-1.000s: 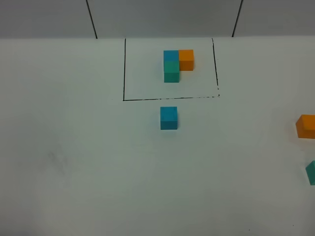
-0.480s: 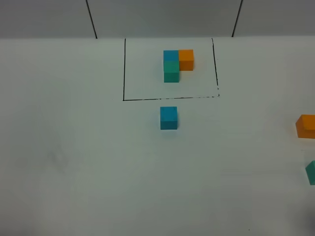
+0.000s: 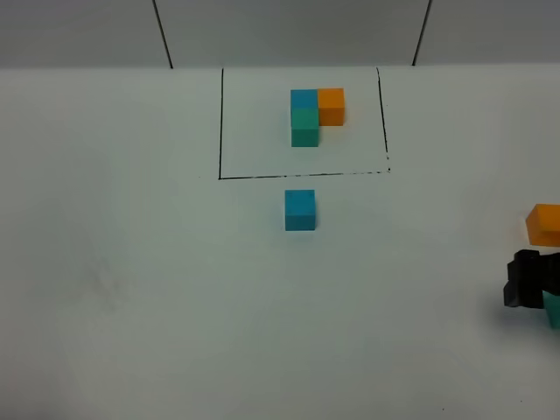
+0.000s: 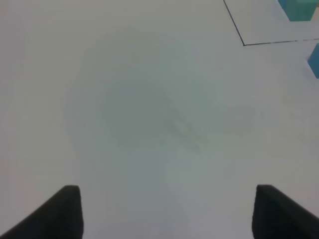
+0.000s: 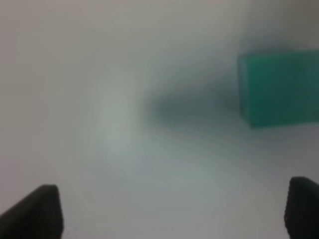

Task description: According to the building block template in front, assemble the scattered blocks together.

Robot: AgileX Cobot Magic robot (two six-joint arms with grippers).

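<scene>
The building block template (image 3: pixel 311 114) is an L of blue, teal-green and orange cubes inside a black drawn rectangle at the back. Of the scattered blocks, the blue cube (image 3: pixel 299 210) sits just in front of the frame. The orange cube (image 3: pixel 545 224) and the teal-green cube (image 3: pixel 553 311) lie cut off at the right edge. My right gripper (image 3: pixel 528 280) hangs between those two, covering part of the teal-green cube. In the right wrist view it (image 5: pixel 169 214) is open over bare table, and the teal-green cube (image 5: pixel 279 87) lies ahead, off to one side. My left gripper (image 4: pixel 169 214) is open and holds nothing.
The white table (image 3: pixel 131 289) fills the views. The left wrist view catches a corner of the black frame line (image 4: pixel 244 44), a bit of the template (image 4: pixel 299 7) and the edge of the blue cube (image 4: pixel 315 59).
My right gripper has come into the exterior high view from the right edge and now covers part of the teal-green cube. No block has moved.
</scene>
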